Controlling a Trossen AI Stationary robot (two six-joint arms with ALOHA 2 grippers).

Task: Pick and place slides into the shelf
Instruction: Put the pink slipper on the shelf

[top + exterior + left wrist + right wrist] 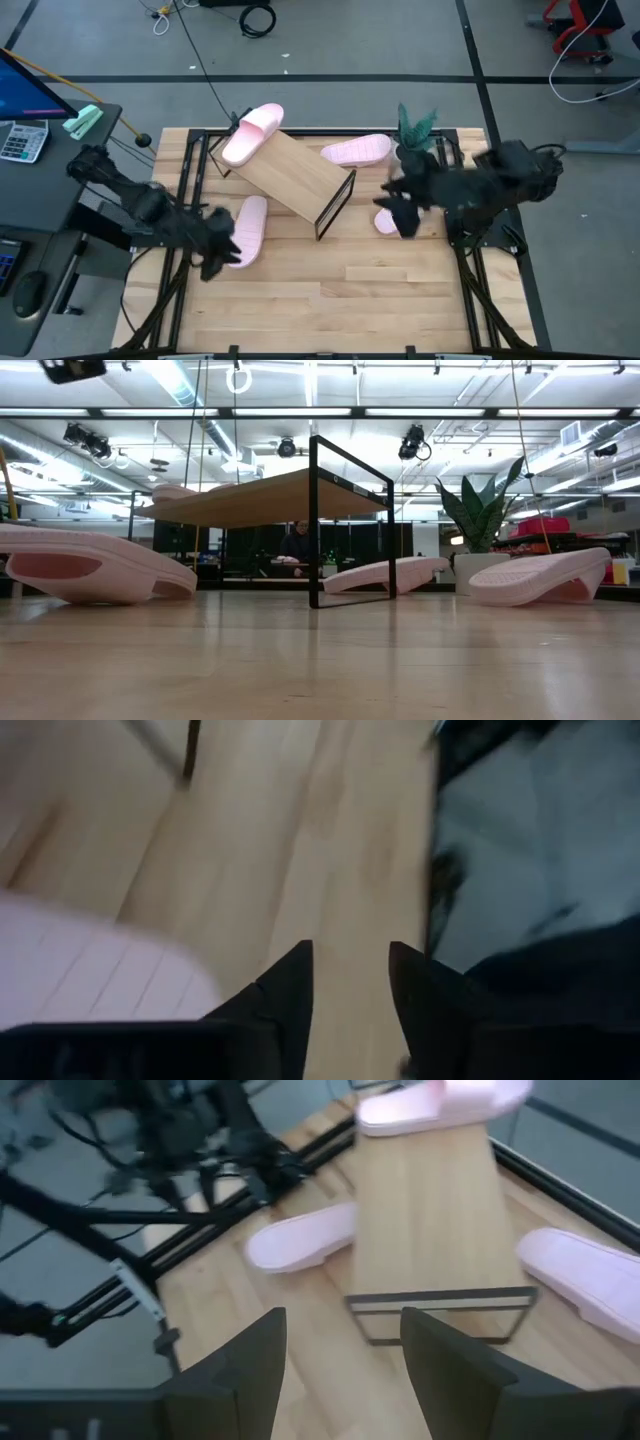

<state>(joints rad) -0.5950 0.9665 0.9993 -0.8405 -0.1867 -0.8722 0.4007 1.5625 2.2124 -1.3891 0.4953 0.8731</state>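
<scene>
**One slide on the shelf, three left on the table**

Dark fingers of the left gripper [350,995] fill the foreground of the left wrist view, standing a narrow gap apart with only bare wood showing between them; nothing is in their hold. From above, this gripper [215,250] is in the air well over the table, its outline overlapping the pale pink foam slide sandal [245,232] lying off the shelf's left side, which is probably the next one to pick.

The shelf [292,176], a low rack with a light wooden plank top and thin black wire end frames, stands askew in the middle of the slatted wooden table [330,300]. One pink slide [252,133] lies across its far-left end, so roughly a quarter of the job looks done.

Two more pink slides are on the table: one [356,151] just beyond the shelf's right end, another [386,222] to the right of the shelf, partly hidden under the right gripper [405,218]. That gripper's fingers [255,1365] are parted and empty, hovering near the shelf's right wire frame [437,1312].
</scene>
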